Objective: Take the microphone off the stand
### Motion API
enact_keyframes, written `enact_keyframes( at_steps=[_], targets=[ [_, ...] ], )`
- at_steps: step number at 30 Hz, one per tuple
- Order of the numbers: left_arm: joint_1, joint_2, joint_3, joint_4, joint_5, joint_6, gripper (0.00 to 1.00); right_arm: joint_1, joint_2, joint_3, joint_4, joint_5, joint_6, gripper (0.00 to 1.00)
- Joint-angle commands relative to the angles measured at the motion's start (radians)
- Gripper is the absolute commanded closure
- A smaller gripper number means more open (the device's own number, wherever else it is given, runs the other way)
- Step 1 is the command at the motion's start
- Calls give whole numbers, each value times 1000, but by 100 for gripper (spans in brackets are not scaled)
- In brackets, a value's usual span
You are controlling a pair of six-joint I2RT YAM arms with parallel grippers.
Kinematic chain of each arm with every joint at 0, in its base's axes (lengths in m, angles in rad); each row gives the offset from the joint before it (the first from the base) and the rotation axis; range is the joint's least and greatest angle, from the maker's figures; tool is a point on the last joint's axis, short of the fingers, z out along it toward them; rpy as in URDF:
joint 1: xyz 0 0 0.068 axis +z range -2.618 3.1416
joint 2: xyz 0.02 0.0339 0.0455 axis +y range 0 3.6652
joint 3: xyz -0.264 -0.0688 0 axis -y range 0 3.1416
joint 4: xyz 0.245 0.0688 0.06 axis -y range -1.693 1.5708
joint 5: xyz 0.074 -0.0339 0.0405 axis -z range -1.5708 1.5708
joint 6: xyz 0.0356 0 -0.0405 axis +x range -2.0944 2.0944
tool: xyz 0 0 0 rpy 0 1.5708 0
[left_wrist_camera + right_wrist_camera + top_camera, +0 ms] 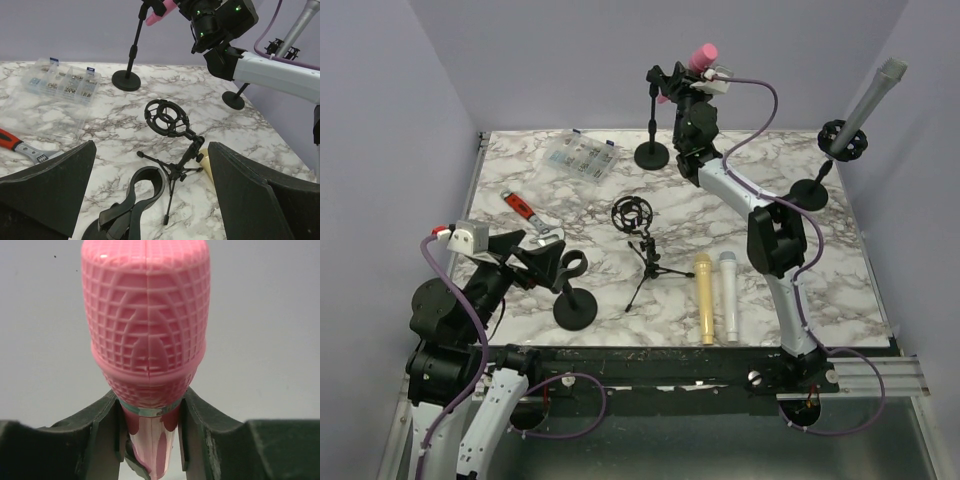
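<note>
Item, our right hand (150, 420): closed on the neck of the pink plastic grid-headed microphone (147, 315). We hold it raised, its lower end at the clip of the black round-based stand (652, 125) on the far side of the marble tabletop (840, 290). Item, our left hand (528, 258): fingers spread apart, holding nothing, high over the near-left tabletop.

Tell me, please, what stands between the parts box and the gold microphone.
A small black tripod stand, its mount empty, seen best in the top view.

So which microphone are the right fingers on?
The pink microphone, at the far stand; the grey one stands mounted, gold and white lie flat.
</note>
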Motion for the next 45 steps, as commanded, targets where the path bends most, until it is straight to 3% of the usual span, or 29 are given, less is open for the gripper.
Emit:
enact_keyframes(
  at_steps=[1,8,21,30,45],
  targets=[
    [-2,48,54,-6,57,-36,2,-2,-59,-93,66,-89,-3,75],
    [-2,150,112,16,149,-93,1,-19,-194,-224,-5,-312,59,99],
    [-2,465,218,237,315,-170,2,-52,-526,-505,-121,-534,253,99],
    [-8,676,286,428,457,-153,5,-87,-594,-600,-131,-661,324,99],
    [-68,1175,621,442,574,64,2,-190,-639,-748,-41,-888,479,99]
  ],
)
